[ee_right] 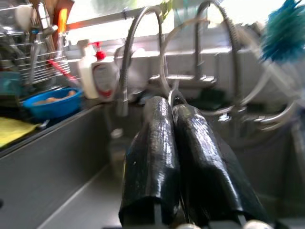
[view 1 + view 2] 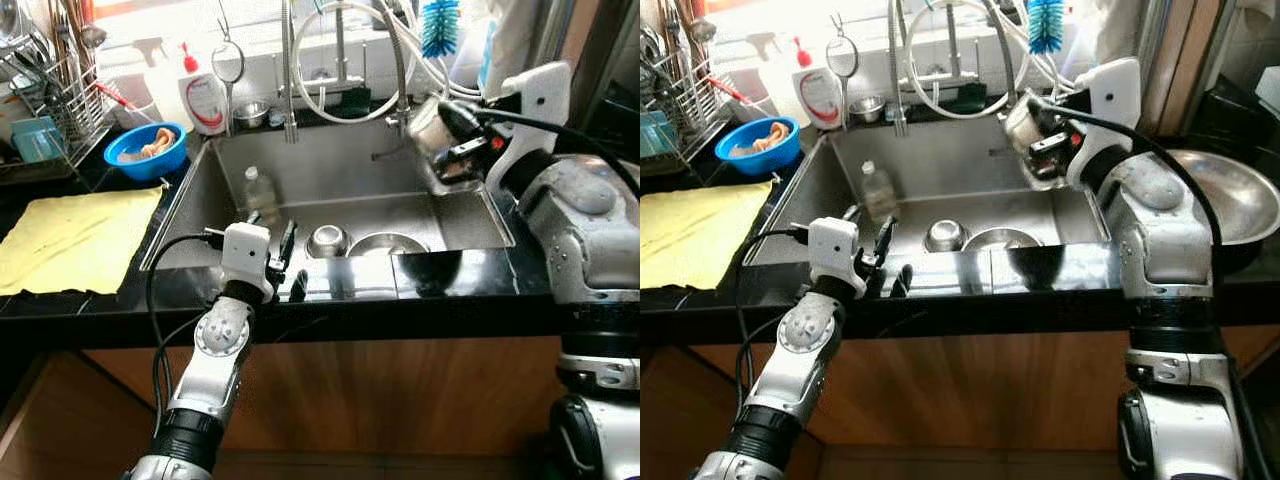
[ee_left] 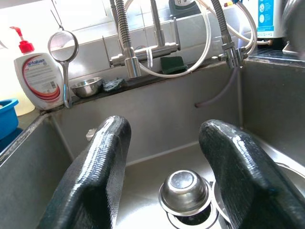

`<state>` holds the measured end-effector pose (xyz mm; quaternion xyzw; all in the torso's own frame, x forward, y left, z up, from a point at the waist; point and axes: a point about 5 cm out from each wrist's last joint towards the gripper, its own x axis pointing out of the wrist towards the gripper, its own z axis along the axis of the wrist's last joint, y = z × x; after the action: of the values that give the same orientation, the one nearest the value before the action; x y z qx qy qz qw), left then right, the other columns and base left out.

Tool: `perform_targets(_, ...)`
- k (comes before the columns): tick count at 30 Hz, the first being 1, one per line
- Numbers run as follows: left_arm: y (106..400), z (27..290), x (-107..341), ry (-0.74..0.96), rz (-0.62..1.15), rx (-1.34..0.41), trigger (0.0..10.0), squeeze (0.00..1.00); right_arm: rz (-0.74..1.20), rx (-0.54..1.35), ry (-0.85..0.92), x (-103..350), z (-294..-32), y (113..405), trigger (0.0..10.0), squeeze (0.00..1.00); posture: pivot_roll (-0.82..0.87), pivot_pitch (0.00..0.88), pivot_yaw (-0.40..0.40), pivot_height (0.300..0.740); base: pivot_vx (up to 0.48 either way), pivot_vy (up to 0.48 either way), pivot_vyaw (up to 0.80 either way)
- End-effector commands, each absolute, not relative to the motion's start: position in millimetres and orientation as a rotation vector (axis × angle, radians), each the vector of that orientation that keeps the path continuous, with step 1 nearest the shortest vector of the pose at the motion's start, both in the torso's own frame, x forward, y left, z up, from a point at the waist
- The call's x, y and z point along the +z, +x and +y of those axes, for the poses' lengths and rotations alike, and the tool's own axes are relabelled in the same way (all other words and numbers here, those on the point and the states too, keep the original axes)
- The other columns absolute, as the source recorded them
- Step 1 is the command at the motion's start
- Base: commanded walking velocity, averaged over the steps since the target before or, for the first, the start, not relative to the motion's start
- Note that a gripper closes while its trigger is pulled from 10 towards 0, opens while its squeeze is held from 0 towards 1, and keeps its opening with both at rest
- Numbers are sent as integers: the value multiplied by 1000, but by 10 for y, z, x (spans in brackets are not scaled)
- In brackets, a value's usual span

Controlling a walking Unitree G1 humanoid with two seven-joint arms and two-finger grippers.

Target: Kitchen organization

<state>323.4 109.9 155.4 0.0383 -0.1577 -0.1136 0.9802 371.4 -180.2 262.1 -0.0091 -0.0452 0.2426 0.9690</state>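
A yellow cloth (image 2: 75,238) lies on the black table (image 2: 90,300) at left; a blue brush (image 2: 439,28) hangs far right.

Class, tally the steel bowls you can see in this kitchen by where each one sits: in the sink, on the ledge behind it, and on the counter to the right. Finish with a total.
In the sink: 2, a small bowl upside down and a larger bowl beside it
On the back ledge: 1, a small bowl
On the right counter: 1, a big bowl
Total: 4
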Motion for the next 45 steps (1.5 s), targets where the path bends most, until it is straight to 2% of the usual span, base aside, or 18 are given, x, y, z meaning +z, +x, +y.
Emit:
perform_targets(1, 3243, 1161, 1568, 86, -318, -205, 10000, 0, -92, 499, -21, 2614, -1759, 3756, 10000, 0, -261, 0, 116, 740, 0, 0, 0)
perform_targets(7, 3244, 1160, 1569, 86, -317, -205, 10000, 0, 15, 444, 36, 2327, -1850, 3863, 10000, 0, -259, 0, 116, 740, 0, 0, 0)
perform_targets(14, 3238, 1174, 1570, 89, -318, -201, 10000, 0, 135, 408, 1, 1977, -1873, 3901, 10000, 0, -252, 0, 113, 740, 0, 0, 0)
perform_targets(25, 3233, 1186, 1570, 91, -317, -200, 10000, 0, 145, 356, 17, 1891, -1920, 3949, 10000, 0, -245, 0, 116, 740, 0, 0, 0)
perform_targets(26, 3228, 1186, 1568, 91, -318, -201, 10000, 0, 145, 341, 23, 1887, -1936, 3954, 10000, 1000, -244, 0, 116, 740, 0, 0, 0)
perform_targets(31, 3223, 1181, 1569, 91, -319, -205, 10000, 0, 142, 330, 19, 1880, -1946, 3961, 10000, 1000, -246, 0, 120, 740, 0, 0, 0)
perform_targets(33, 3221, 1177, 1567, 90, -318, -208, 10000, 0, 126, 321, 13, 1894, -1952, 3968, 10000, 118, -250, 0, 123, 740, 0, 0, 0)
perform_targets(34, 3219, 1175, 1564, 90, -317, -210, 10000, 0, 125, 318, 13, 1892, -1956, 3969, 10000, 0, -253, 0, 122, 740, 0, 0, 0)
perform_targets(39, 3210, 1156, 1554, 89, -315, -217, 10000, 0, 108, 278, -29, 1884, -2012, 3939, 10000, 0, -250, 0, 122, 740, 0, 0, 0)
perform_targets(45, 3209, 1158, 1543, 90, -310, -220, 10000, 0, -11, 223, -156, 2205, -2094, 3818, 10000, 0, -266, 0, 130, 740, 0, 0, 0)
